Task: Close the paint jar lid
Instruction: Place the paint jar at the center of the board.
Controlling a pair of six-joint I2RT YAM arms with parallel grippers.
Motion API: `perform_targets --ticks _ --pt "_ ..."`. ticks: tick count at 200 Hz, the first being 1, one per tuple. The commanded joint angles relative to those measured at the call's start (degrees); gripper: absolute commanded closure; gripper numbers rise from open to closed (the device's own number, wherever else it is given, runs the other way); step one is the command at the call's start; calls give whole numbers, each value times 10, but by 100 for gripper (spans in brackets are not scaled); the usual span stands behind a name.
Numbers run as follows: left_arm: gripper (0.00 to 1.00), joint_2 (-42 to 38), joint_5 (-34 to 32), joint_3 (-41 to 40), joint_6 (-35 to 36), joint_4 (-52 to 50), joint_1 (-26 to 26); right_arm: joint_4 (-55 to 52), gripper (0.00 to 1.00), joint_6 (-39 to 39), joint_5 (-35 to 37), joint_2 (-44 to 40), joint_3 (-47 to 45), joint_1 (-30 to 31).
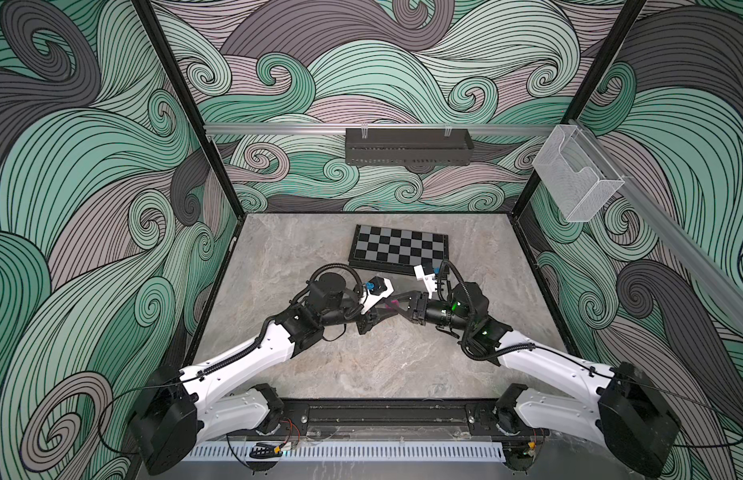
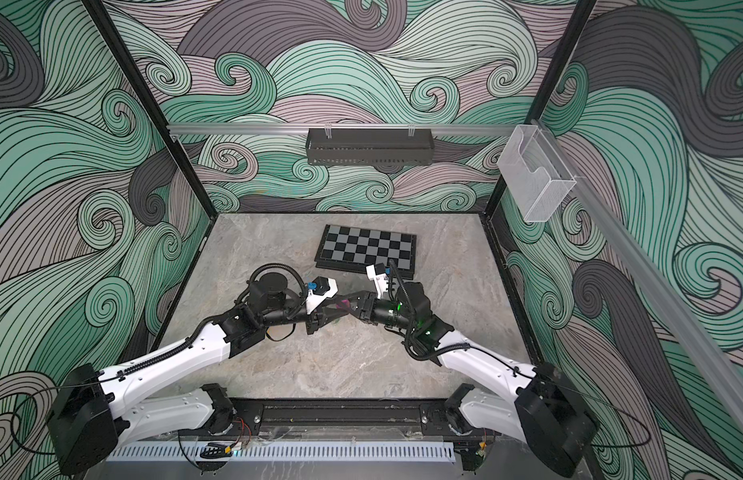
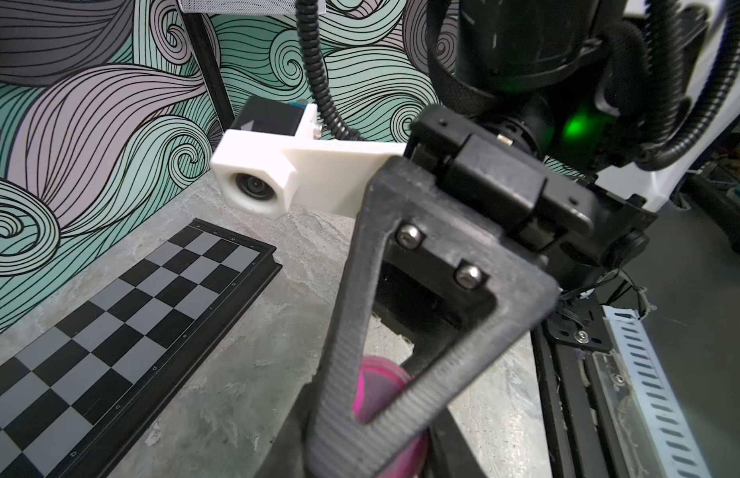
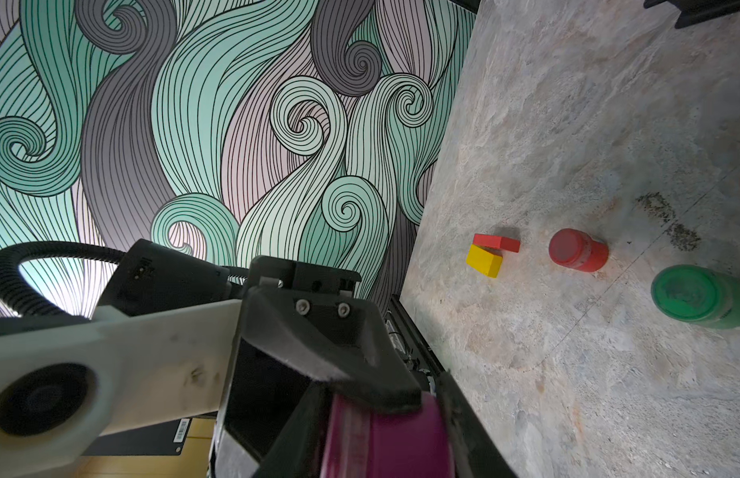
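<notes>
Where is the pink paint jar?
In both top views the pink paint jar is mid-table, between the left gripper and right gripper, near the chessboard.

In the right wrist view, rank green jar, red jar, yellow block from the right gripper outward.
1. green jar, on open table.
2. red jar, farther toward the wall.
3. yellow block, nearest the wall, beside a red block.

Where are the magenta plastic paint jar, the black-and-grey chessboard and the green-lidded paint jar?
magenta plastic paint jar (image 4: 401, 443): right wrist view, on its curved side.
black-and-grey chessboard (image 1: 398, 247): in a top view, on its middle squares.
green-lidded paint jar (image 4: 687, 296): right wrist view, on its round lid.
</notes>
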Motion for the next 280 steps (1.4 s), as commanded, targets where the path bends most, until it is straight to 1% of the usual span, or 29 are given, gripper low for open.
perform_targets --ticks 1,22,40,58,69,96,111,139,172,230,253,270,280 --pt "83 10 -29 17 22 5 -20 6 66 -6 35 -10 5 -5" --pt "84 16 -62 4 22 26 -31 -51 46 -45 66 -43 -4 -25" --pt "86 27 -90 -15 15 58 -39 -124 34 -94 105 -87 -11 -53" --pt "87 47 -117 -32 3 98 -49 -204 27 -142 148 -138 -14 -87" --pt "87 64 -133 -40 -6 123 -54 -247 24 -165 176 -168 -15 -107" --pt "88 118 -170 -45 -21 173 -69 -295 17 -200 209 -217 -23 -150" --pt "88 152 -185 -45 -27 203 -78 -311 15 -218 210 -229 -24 -168" --pt "88 218 -212 -47 -33 247 -94 -320 15 -233 204 -240 -30 -185" --pt "88 275 -244 -50 -51 293 -112 -314 15 -239 198 -240 -41 -191" --pt "87 369 -294 -39 -81 357 -122 -312 14 -254 197 -234 -53 -195" --pt "83 391 -310 -32 -90 358 -122 -311 14 -258 198 -233 -59 -197" --pt "79 403 -318 -27 -95 358 -123 -308 14 -259 198 -232 -64 -199" --pt "78 411 -318 -23 -97 357 -123 -307 14 -260 197 -230 -66 -200"
